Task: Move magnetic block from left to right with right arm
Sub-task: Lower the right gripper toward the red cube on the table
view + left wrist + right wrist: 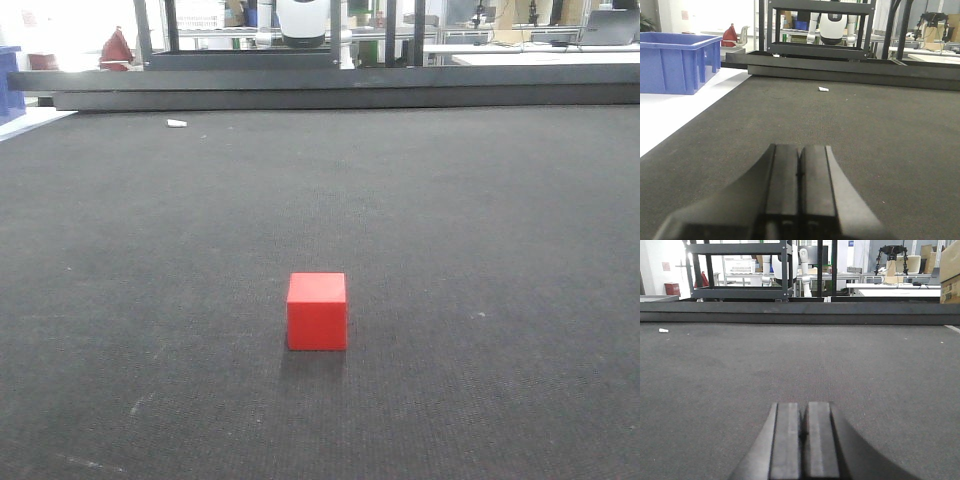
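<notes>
The magnetic block (317, 311), a plain bright red cube, rests on the dark mat (480, 200) near the middle front of the front view. Neither arm shows in that view. My left gripper (800, 148) is shut with nothing between its black fingers, well above the mat. My right gripper (804, 405) is likewise shut and holds nothing. The red block appears in neither wrist view.
A blue plastic bin (677, 61) stands on the white surface left of the mat. A small white scrap (176, 123) lies at the mat's far left. A dark raised rail (330, 88) and a black metal rack (820, 30) border the far edge.
</notes>
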Controlling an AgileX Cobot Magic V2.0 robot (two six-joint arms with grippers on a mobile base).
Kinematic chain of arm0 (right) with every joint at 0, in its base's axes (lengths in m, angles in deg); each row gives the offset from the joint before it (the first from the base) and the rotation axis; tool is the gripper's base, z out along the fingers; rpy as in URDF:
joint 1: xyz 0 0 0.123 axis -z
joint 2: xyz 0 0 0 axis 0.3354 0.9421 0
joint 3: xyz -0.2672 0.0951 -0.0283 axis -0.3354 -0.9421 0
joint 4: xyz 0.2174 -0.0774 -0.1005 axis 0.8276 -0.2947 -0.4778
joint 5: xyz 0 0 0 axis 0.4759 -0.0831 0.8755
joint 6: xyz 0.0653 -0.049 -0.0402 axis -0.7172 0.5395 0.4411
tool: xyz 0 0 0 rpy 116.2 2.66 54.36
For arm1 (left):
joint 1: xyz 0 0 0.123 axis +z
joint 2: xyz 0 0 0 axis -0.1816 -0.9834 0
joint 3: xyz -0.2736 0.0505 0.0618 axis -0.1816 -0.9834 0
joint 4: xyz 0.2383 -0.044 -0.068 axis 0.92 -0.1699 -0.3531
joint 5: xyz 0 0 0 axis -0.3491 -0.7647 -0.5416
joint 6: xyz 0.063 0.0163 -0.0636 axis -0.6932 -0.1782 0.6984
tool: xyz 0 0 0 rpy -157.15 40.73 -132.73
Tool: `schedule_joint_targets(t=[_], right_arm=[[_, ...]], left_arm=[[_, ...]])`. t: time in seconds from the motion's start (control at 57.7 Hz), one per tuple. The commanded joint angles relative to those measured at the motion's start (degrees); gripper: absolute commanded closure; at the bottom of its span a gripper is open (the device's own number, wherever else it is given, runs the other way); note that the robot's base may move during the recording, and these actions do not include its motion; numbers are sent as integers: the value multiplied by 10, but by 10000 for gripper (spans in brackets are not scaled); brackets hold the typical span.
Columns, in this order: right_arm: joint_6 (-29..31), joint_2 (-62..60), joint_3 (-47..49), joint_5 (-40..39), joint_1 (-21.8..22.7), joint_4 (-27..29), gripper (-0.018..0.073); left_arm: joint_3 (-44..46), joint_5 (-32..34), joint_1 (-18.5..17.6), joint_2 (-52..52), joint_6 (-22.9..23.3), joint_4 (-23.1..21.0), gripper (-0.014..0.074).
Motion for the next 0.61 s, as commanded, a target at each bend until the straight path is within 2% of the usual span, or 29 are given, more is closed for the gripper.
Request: schedule_joint_targets(t=[0.0,0.589], right_arm=[[4,-13,0,-47,4,-4,529],[4,-13,0,-47,4,-4,529]], left_arm=[[-4,50,-4,6,0,-3,722],[-4,50,-4,6,0,-3,722]])
